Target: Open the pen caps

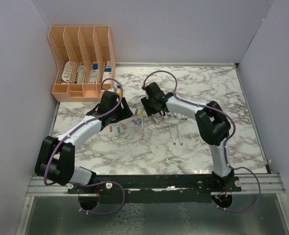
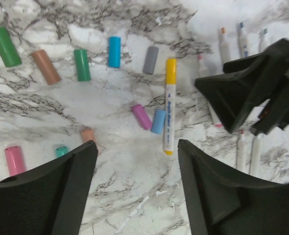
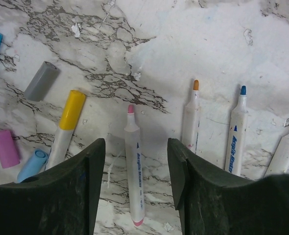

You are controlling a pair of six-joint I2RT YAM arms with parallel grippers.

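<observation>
Left jaws gape above pen caps (image 2: 114, 51) — organizer (image 1: 104, 41) holds white packets (image 1: 93, 73).

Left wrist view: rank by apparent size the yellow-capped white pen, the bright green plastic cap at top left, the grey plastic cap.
1. Yellow-capped white pen
2. Bright green plastic cap
3. Grey plastic cap; perspective may account for the caps' difference.

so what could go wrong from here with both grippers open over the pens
1. The left gripper and right gripper hang close together over the same pens; both reaching for the yellow-capped pen could collide.
2. A pink cap and a light blue cap lie right beside that pen; a grasp may pinch or scatter them.
3. The pink-tipped pen between the right jaws is uncapped; squeezing it may smear ink on the table.
</observation>
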